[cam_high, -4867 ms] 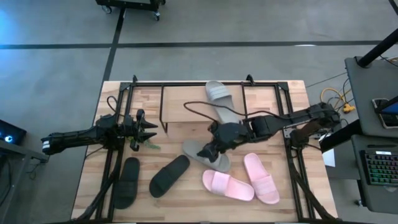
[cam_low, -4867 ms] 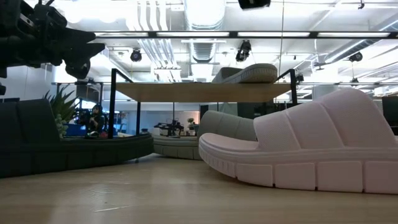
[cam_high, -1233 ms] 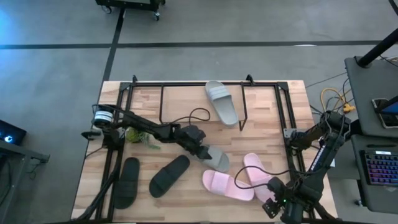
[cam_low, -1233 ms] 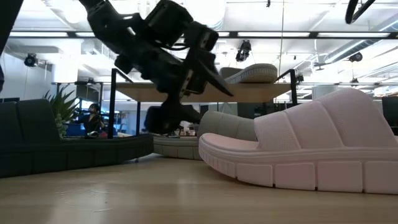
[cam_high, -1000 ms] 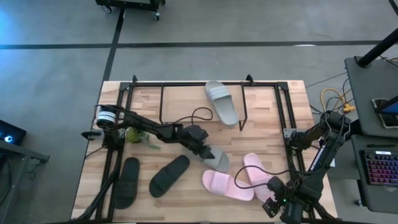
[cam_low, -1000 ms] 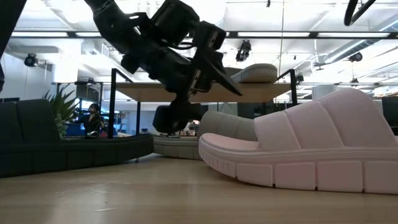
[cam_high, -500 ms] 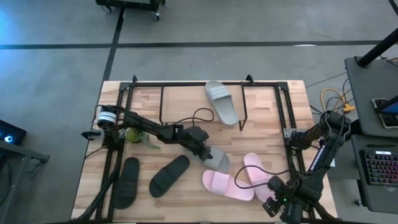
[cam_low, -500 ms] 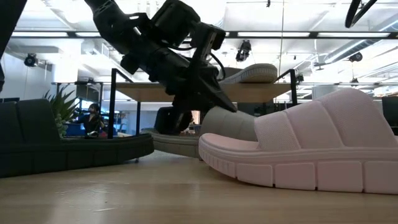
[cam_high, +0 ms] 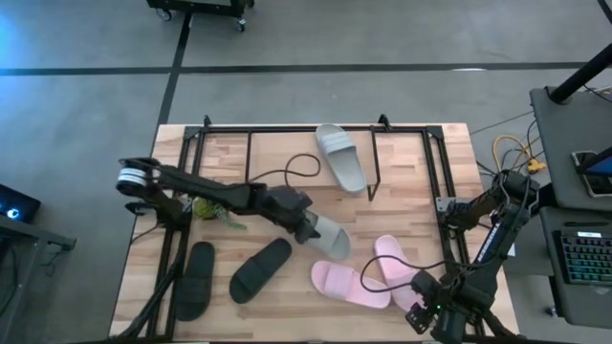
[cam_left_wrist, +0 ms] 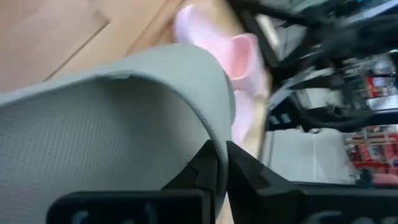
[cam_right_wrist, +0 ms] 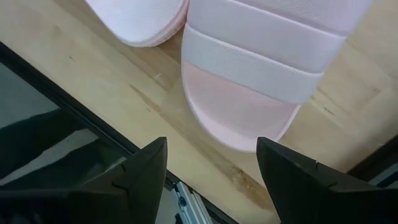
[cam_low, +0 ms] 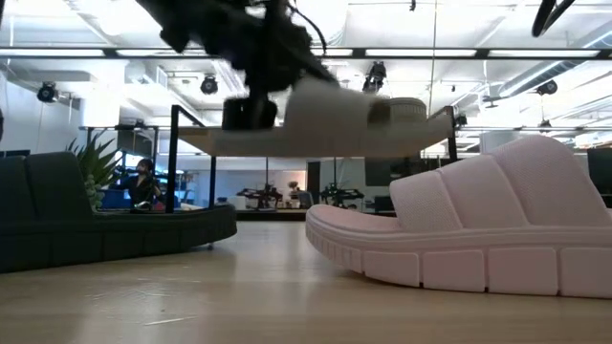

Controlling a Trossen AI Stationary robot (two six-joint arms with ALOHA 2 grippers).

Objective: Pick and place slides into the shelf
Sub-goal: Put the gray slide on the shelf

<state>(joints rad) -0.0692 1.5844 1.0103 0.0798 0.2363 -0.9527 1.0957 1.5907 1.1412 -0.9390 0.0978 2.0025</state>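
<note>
My left gripper (cam_high: 306, 225) is shut on a pale grey-green slide (cam_high: 328, 237), held in the air in mid-table; the low view shows that slide (cam_low: 335, 117) at about the height of the shelf's board. The second grey-green slide (cam_high: 341, 158) lies on the shelf's wooden top (cam_high: 287, 164). Two pink slides (cam_high: 349, 284) (cam_high: 402, 272) lie flat at the near right. Two black slides (cam_high: 260, 269) (cam_high: 196, 279) lie at the near left. My right gripper (cam_high: 419, 306) is open and empty above the near end of one pink slide (cam_right_wrist: 261, 68). My left gripper pinches the edge of the grey-green slide's wide strap (cam_left_wrist: 219, 140) between its two fingers (cam_left_wrist: 206, 167), one finger on each face of the strap. It comes from the table's left, slanting down. The slide is lifted clear of the table and hangs about level.
A small green potted plant (cam_high: 206, 206) stands by the left arm. A larger black frame (cam_high: 430, 153) runs around the table. A cable (cam_high: 301, 170) loops over the left arm near the shelf. Bare wood shows between the shelf and the slides.
My left gripper has come down on the grey-green slide on the table and taken hold of its strap. It has then gone up and slightly toward the table's left edge. The slide is now lifted clear of the table.
</note>
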